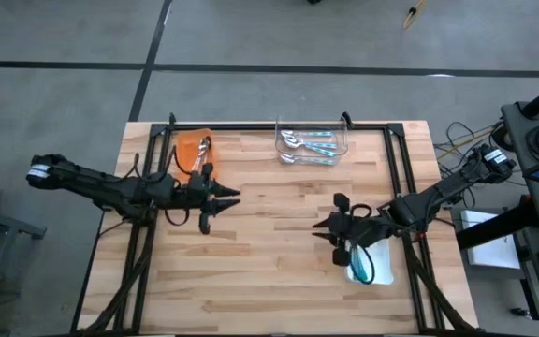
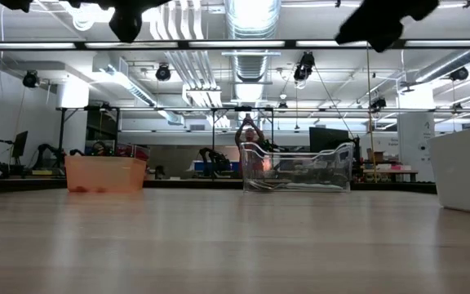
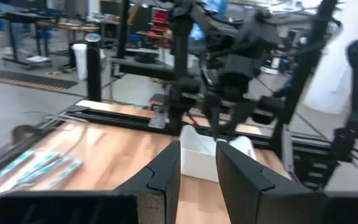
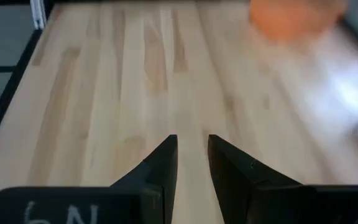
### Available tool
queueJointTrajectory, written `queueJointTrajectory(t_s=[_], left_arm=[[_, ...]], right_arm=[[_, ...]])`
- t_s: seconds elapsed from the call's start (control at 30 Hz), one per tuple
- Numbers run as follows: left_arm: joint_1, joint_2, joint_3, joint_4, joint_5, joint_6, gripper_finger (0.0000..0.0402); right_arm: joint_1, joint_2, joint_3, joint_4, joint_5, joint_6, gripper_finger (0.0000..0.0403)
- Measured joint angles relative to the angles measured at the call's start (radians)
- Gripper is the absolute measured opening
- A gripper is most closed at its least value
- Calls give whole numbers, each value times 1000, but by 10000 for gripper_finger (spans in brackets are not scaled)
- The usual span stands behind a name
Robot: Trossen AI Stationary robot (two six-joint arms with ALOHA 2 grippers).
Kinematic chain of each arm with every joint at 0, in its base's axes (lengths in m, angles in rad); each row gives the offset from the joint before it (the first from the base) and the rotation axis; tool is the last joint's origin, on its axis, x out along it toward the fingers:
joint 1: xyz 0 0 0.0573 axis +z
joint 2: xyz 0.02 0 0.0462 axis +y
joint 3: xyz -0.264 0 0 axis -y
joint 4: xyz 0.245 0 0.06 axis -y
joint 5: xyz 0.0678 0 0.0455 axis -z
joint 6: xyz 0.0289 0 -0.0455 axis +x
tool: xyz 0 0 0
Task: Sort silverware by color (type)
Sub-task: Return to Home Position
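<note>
High view shows a pale butcher-block table (image 1: 269, 290) of glued wooden strips, edged by a black metal frame. Three rectangular plastic bins stand on it, well apart. A translucent orange bin (image 1: 187, 154) is at the far left, a clear bin (image 1: 342, 139) at the far middle, and an opaque white bin (image 1: 384, 276) at the near right.

The clear bin holds a small cluster of spoons (image 1: 299, 145) with shiny metal bowls and thin, pale bluish handles; their number cannot be told. A metal spoon (image 1: 202, 146) shows its bright bowl inside the orange bin. A teal spoon (image 1: 361, 266) lies in the white bin, partly under the right arm.

The left gripper (image 1: 227, 197) hangs over bare wood just in front of the orange bin. Its dark, wedge-shaped fingers (image 3: 166, 171) are parted by a narrow gap and hold nothing. The right gripper (image 1: 324, 227) hangs beside the white bin, also narrowly parted and empty.

Beyond the table, the low view shows a workshop hall with silver ceiling ducts, strip lights and benches.
</note>
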Motion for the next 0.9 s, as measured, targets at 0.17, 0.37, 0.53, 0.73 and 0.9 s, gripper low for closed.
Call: queueJointTrajectory(t_s=[0.17, 0.37, 0.53, 0.73, 0.9], left_arm=[[-51, 2, 0, -13, 0, 28, 84], [-93, -3, 0, -103, 1, 127, 84], [-94, -22, 0, -202, 0, 188, 84], [-86, -65, -18, -249, 0, 267, 84], [-55, -122, -31, -251, -1, 275, 84]], right_arm=[[0, 0, -36, 226, 10, -215, 79], [0, 0, -133, 469, 2, -398, 79], [-3, -4, -198, 552, 2, -475, 79], [-53, -52, -274, 632, -54, -501, 79], [-149, -135, -356, 713, -186, -503, 79]])
